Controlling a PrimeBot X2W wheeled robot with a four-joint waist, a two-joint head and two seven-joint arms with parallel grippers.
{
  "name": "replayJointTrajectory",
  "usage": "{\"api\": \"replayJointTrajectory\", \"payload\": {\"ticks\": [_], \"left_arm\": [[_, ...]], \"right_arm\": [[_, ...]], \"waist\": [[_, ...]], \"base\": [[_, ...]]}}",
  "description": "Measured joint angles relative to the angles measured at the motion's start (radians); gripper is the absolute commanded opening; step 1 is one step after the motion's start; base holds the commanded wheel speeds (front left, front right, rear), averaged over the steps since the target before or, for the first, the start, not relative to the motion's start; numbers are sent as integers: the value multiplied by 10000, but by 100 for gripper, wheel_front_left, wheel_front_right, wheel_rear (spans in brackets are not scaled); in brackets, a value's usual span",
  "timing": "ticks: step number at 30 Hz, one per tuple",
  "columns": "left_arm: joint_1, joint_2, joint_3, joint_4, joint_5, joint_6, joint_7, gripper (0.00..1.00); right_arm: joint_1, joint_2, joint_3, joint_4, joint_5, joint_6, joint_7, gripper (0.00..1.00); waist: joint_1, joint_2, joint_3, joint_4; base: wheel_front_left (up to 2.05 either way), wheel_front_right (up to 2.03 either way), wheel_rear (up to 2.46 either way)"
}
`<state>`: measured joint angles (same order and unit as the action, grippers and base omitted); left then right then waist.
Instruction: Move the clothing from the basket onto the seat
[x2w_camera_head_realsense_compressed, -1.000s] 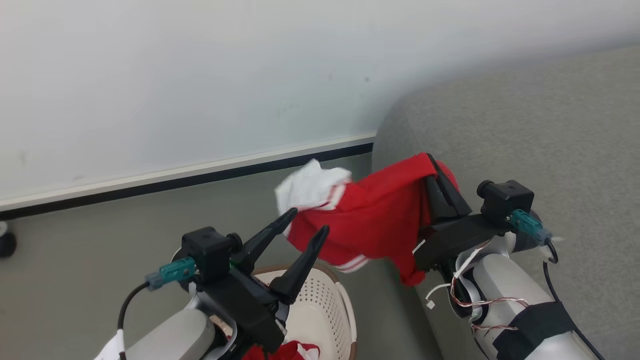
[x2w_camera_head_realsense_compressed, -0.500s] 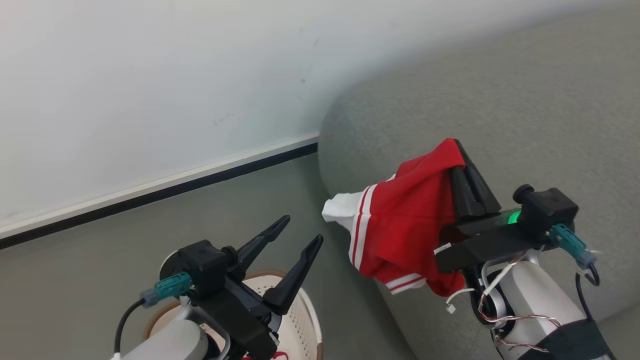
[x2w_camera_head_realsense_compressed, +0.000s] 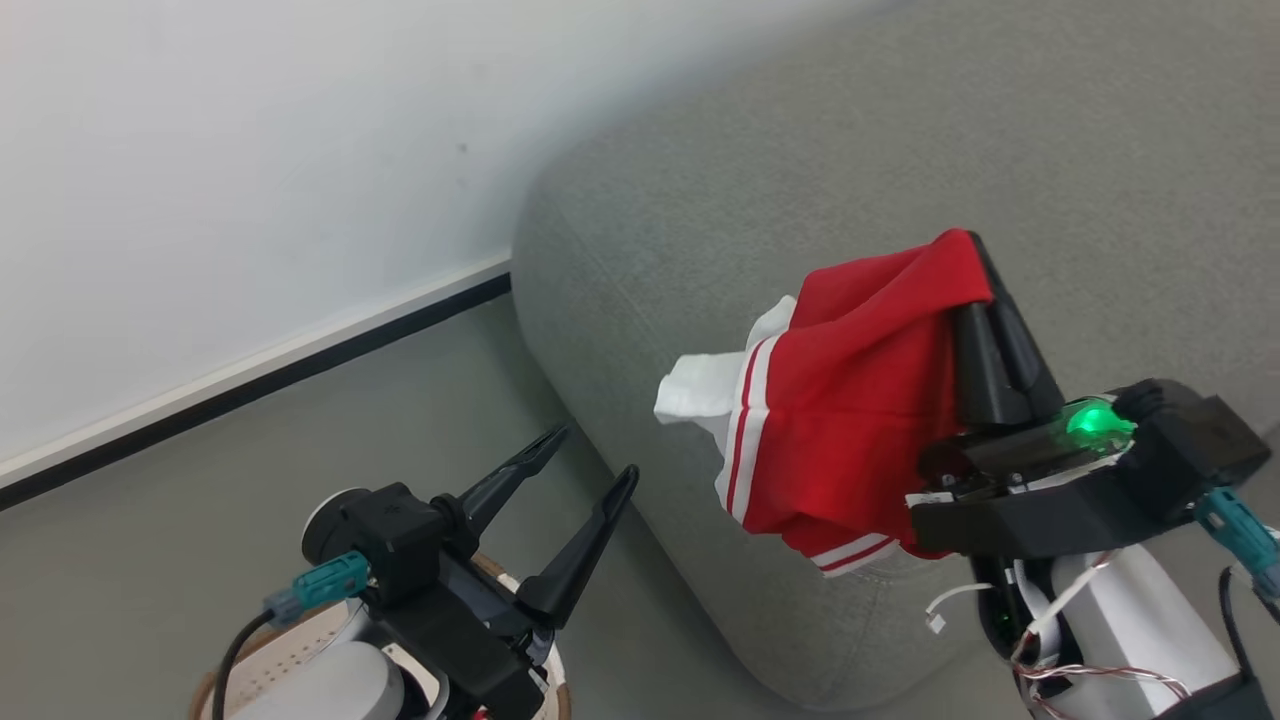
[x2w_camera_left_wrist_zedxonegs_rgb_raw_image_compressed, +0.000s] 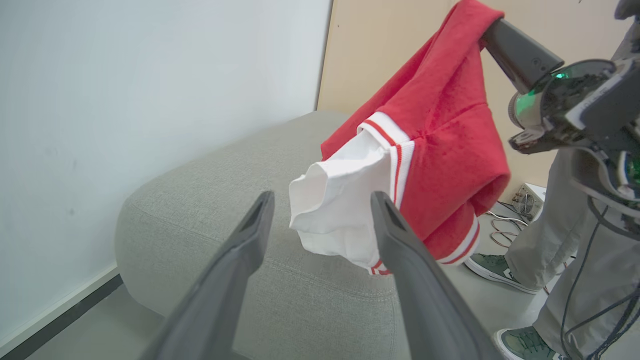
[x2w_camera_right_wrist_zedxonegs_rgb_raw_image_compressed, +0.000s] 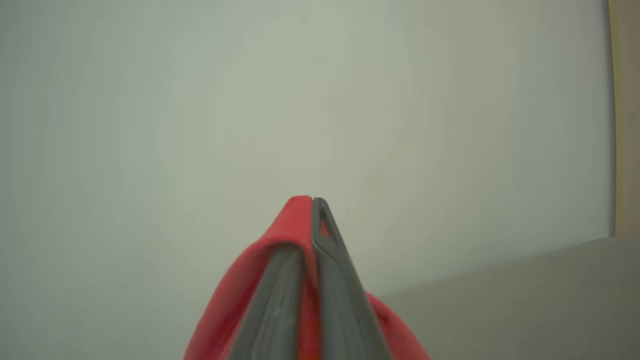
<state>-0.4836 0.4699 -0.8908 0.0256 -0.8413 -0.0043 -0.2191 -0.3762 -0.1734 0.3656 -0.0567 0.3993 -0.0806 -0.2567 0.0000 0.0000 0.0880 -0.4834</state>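
Right pincer (x2w_camera_head_realsense_compressed: 983, 262) carried soft red garment (x2w_camera_head_realsense_compressed: 850, 400) (clamped) over woven seat (x2w_camera_head_realsense_compressed: 750, 180) | left pincer (x2w_camera_head_realsense_compressed: 595, 450) splayed

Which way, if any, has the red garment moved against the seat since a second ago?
Yes. The red garment in the right gripper has moved from beside the corner of the seat to above its cushion.

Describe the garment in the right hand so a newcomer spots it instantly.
Find the big grey sofa cushion by the white wall. Above it the right hand is shut on a hanging garment. It is bright red against the grey, with a white panel and white stripe trim.
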Motion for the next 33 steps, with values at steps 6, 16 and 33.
{"api": "replayJointTrajectory", "payload": {"ticks": [6, 16, 33], "left_arm": [[-21, 27, -35, -140, 242, 42, -27, 100], [-157, 226, -98, -583, 370, 42, 59, 100], [-618, 1189, -65, -1718, 614, -54, 594, 100]], "right_arm": [[241, -107, -447, -752, -82, -75, 0, 0], [162, -313, -1058, -945, -25, 69, 0, 0], [-2785, -1551, -2615, 1812, 711, 913, 2, 0]], "waist": [[0, 0, 299, -472], [0, 1, 891, -678], [1, 1, 2556, -191]], "base": [[0, 0, 0], [0, 0, 0], [0, 0, 0]]}}
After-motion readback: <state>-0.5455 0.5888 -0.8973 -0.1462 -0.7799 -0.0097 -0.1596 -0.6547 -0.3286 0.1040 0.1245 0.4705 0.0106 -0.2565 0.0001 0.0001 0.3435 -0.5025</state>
